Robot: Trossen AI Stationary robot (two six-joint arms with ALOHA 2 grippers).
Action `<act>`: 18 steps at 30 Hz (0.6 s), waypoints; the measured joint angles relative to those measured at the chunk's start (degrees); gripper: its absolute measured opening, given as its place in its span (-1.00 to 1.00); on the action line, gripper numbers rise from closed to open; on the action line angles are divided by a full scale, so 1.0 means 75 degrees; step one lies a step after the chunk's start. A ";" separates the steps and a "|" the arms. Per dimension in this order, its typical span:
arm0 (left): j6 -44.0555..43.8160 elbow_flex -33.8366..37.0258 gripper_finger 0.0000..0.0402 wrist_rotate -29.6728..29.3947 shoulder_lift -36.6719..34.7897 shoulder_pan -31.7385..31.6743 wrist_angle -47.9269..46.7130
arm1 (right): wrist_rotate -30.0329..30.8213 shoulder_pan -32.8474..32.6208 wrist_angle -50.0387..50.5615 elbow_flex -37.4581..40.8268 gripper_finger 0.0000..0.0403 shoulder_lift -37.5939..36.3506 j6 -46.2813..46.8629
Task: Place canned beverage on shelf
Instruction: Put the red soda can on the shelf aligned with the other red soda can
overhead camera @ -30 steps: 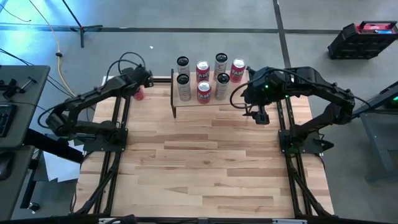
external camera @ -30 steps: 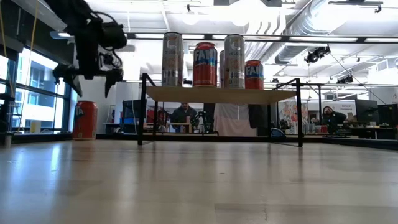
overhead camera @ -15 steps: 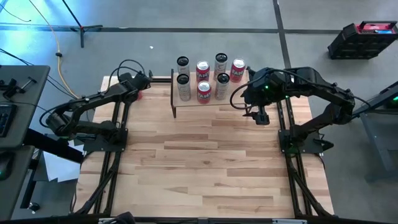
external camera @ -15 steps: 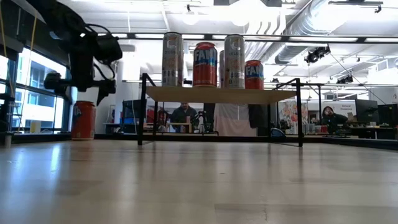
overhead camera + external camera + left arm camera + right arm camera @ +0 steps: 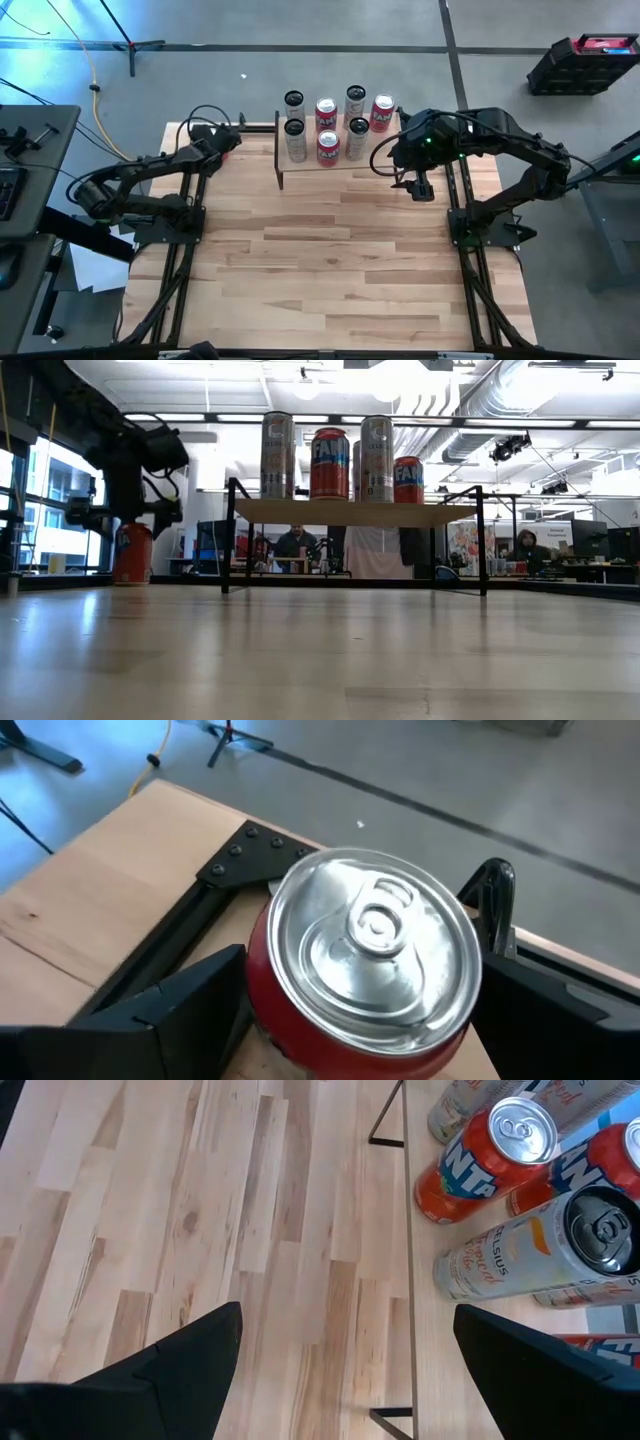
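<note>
I see grey concrete floor [image 5: 400,25] beyond left gripper, yellow cable [image 5: 95,75] trailing across it. Tall windows [image 5: 45,510] behind same gripper. White ceiling ducts [image 5: 470,420] overhead, seated people [image 5: 295,545] at far desks.

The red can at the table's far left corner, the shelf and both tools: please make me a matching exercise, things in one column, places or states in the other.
Things:
1. red can
2. shelf
3. left tool
4. right tool

Places or states:
A. carries seven cans
B. open, beside the shelf's right end
C. open, a finger on each side of the can
D. upright on the table, left of the shelf

Pairs: 1-D, 2-A, 3-C, 4-B
</note>
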State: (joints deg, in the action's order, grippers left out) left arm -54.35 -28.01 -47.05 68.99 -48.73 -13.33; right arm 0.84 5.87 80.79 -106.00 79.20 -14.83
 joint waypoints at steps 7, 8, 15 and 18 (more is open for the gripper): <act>-0.0010 0.0303 0.71 -0.0145 0.0391 0.0026 0.0692 | 0.0000 -0.0006 0.0000 0.0000 0.73 0.0000 0.0061; -0.0059 0.0303 0.71 -0.0240 0.0485 0.0060 0.0760 | 0.0000 -0.0006 0.0000 0.0000 0.73 0.0000 0.0061; -0.0285 0.0302 0.57 -0.0780 0.1091 0.0181 0.1208 | 0.0000 -0.0006 0.0008 0.0000 0.73 0.0000 0.0119; -0.0339 0.0295 0.49 -0.0939 0.1233 0.0239 0.1328 | 0.0000 -0.0006 0.0053 0.0000 0.73 0.0000 0.0119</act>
State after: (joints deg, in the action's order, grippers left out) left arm -56.89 -25.80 -54.09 78.24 -46.94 -3.37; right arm 0.84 5.82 81.19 -106.00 79.20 -13.93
